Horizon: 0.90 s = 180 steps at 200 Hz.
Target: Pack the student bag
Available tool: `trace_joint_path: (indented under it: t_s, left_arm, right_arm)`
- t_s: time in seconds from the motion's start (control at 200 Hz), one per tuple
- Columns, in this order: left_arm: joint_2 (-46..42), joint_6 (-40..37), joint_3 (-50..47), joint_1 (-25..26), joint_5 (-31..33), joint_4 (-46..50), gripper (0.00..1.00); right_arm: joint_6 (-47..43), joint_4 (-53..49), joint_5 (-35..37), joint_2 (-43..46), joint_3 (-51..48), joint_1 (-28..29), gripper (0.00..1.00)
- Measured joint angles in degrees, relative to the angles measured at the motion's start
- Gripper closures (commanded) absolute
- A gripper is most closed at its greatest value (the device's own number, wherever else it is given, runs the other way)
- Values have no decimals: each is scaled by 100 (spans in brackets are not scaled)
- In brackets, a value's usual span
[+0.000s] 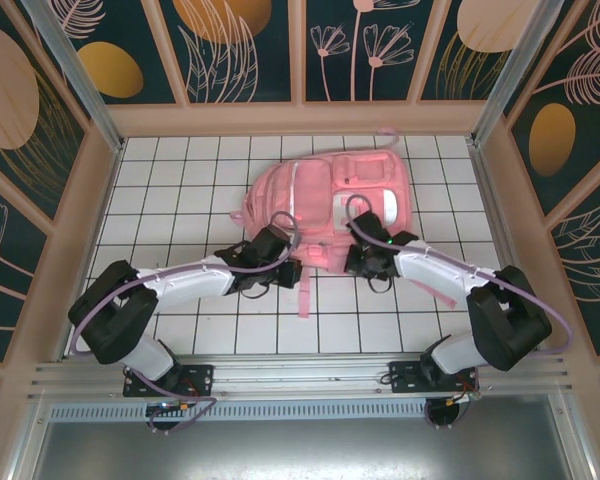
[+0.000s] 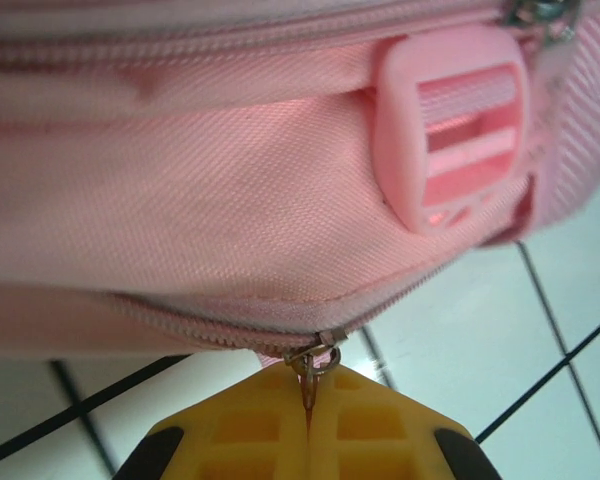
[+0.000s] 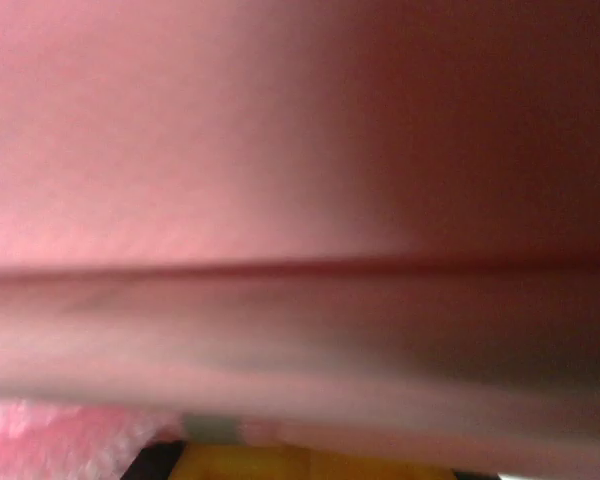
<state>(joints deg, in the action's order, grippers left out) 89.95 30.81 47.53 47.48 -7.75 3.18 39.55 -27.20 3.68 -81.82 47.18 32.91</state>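
The pink bag (image 1: pixel 330 205) lies flat on the white tiled desk (image 1: pixel 180 200), just beyond both hands, which meet its near edge from either side. The left hand (image 2: pixel 308 420) is clenched: its two yellow fingers (image 2: pixel 250 430) are pressed together with no gap, and they pinch the small metal zipper pull (image 2: pixel 307 375) that sticks out from between their tips. Directly above those tips the pull hangs from the slider of a zipper (image 2: pixel 210 330) that runs along the lower seam of the bag, sloping up to the right of the hand. Further above and to the right of the left hand sits a pink plastic buckle (image 2: pixel 455 130), lying against the woven fabric, with bare tiles of the desk below it and on both sides of the fingers. From above, a loose pink strap (image 1: pixel 305 295) trails off the bag's near edge toward the arm bases and lies between the two hands. The right hand (image 1: pixel 363 255) is at the bag's near edge, on the right of that strap, and is shut. Its wrist camera sits so close to the bag that the pink cloth in front of it is a blur, and I cannot tell whether any fabric is caught in its grip.
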Motion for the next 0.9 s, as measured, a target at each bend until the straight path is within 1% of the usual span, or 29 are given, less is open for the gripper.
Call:
trace_joint_path:
  t_s: [0.08,0.1,0.18,0.195,0.22,0.245,0.265,0.3,0.405,0.52,0.566,0.626,0.711,0.811,0.901]
  left_arm:
    - [221,-17,247,103,-31,-22,100]
    - [278,-17,308,120,-46,-17,100]
    - [507,-15,516,144,-90,2,100]
    - [542,-15,542,144,-90,4,100]
    - [599,-13,579,144,-90,4,100]
    - [651,-11,614,144,-98,4,100]
    - [695,-9,647,144,-107,17,100]
    - [789,13,723,142,-127,39,100]
    - [1086,83,964,138,-179,44,100]
    - [1222,149,1110,138,-238,52,100]
    - [1222,170,1156,140,-260,57,100]
    - [1222,184,1231,140,-282,72,100]
    - [1222,201,1279,140,-321,68,100]
    - [1222,225,1281,138,-380,70,100]
    - [1222,247,1279,138,-402,68,100]
  right_arm:
    - [-22,28,109,0,149,-474,100]
    - [-26,35,111,0,190,-551,98]
    - [-35,144,111,39,350,-730,84]
    - [-31,190,81,74,356,-732,79]
    - [37,260,17,144,356,-726,68]
    - [50,302,-83,229,354,-713,60]
    - [85,372,-179,310,337,-704,57]
    - [181,551,-404,509,260,-686,55]
    - [804,1165,-1143,1126,-210,-664,49]
    - [1998,1998,-1840,1539,-1128,-643,43]
    - [2455,2323,-2013,1650,-1554,-599,43]
    - [3036,2603,-2133,1801,-2031,-496,43]
    - [3639,2905,-2175,1954,-2396,-337,45]
    - [4164,3383,-2146,2059,-2527,-205,47]
    - [4424,3829,-2076,2035,-2559,-107,47]
